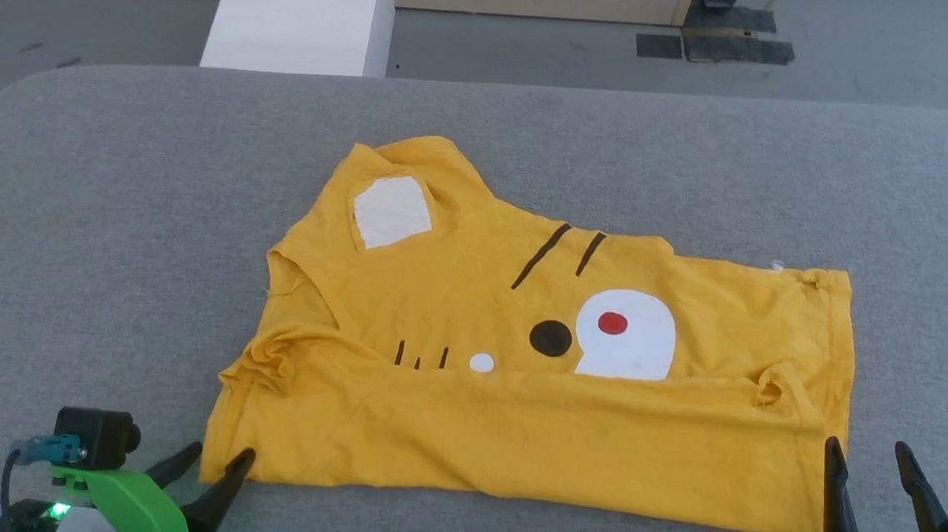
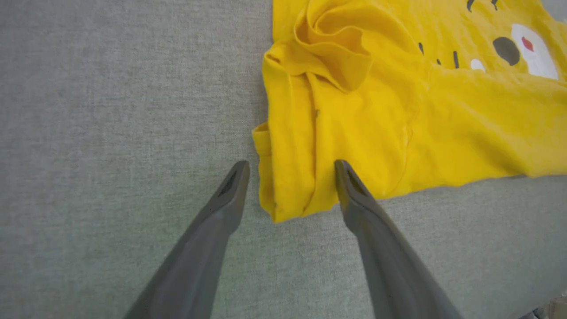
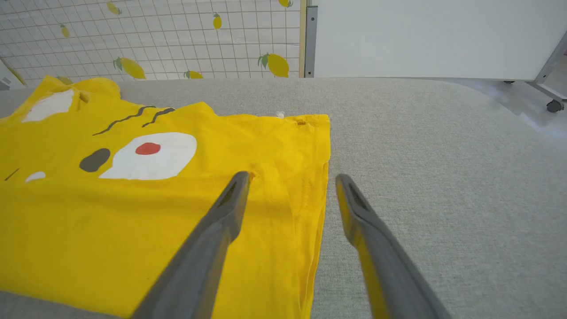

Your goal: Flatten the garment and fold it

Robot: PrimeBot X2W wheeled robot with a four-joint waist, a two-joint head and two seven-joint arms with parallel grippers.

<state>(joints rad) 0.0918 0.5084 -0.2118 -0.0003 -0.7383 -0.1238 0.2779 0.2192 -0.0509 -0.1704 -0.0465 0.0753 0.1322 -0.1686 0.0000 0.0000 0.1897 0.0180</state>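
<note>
I have the garment (image 1: 533, 370) lying on the grey surface (image 1: 109, 232), print side up, and I take every position from it. A plain yellow band is folded over along its near edge, covering the bottom of the white patch with the red dot. The black spot sits just left of that patch, and two dark stripes slant above it. A second white patch lies toward the garment's far left corner. On its left side the cloth is bunched into a rumpled fold. My left tool (image 1: 221, 451) is at the garment's near left corner with its fingers spread. In the left wrist view one finger lies over the cloth and the other over bare surface just beside the edge. I cannot tell whether either touches. My right tool (image 1: 866, 448) is at the near right corner, also spread. In the right wrist view one finger is over the yellow cloth, the other over the surface just past the side edge. Nothing is pinched. Beyond the garment's far side a white block (image 1: 304, 12) stands past the surface.
</note>
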